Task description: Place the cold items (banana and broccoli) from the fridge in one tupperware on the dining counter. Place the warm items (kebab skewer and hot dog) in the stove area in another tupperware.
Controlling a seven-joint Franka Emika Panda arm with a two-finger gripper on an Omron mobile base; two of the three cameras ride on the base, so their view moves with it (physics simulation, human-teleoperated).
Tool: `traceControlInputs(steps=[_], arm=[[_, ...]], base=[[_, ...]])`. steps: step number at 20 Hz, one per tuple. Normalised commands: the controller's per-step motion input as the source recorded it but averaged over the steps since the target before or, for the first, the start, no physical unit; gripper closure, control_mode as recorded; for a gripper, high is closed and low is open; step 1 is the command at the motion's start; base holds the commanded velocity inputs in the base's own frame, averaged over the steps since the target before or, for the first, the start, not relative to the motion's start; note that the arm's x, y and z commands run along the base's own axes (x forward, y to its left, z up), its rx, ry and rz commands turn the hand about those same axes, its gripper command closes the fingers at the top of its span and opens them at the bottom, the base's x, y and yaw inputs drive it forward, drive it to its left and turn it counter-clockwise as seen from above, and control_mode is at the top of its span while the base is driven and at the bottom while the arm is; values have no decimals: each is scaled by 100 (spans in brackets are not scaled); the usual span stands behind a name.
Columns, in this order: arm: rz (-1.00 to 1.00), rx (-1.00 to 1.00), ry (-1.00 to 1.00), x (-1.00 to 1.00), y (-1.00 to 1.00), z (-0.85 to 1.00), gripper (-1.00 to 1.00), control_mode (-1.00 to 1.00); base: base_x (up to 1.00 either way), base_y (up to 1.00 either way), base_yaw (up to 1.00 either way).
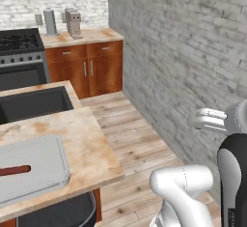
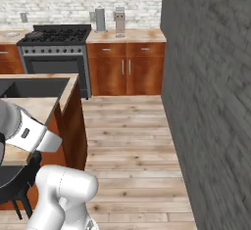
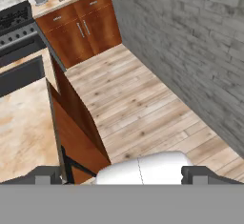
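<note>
I am seeing a grey brick wall [image 1: 193, 66] running beside the plank floor [image 2: 132, 141], wood cabinets [image 2: 126, 67] standing beyond.

A beige marbled top with rust-brown blotches is noted on the dining counter [image 1: 91, 148], over a red-brown wood base. The tray [image 1: 34, 170] is light grey; a dark red strip [image 1: 14, 170] is seen on it. The stove [image 2: 56, 38] is black with steel front. Wall bricks [image 1: 193, 52] are grey; floor planks [image 2: 132, 141] are pale wood.
</note>
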Motion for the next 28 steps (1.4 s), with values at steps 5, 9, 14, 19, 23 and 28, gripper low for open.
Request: traceControlInputs(steps=[5,9,14,19,23,28], arm=[[0,0,0,0,0,0,-100,100],[0,0,0,0,0,0,-100,100],[0,0,0,0,0,0,-100,100],[0,0,0,0,0,0,-100,100],[0,0,0,0,0,0,-100,100],[0,0,0,0,0,0,-100,100]], base=[[99,-65,30],[94,-87,29],[100,-60,35],[100,-32,42],[100,-26,40],[100,-33,33]])
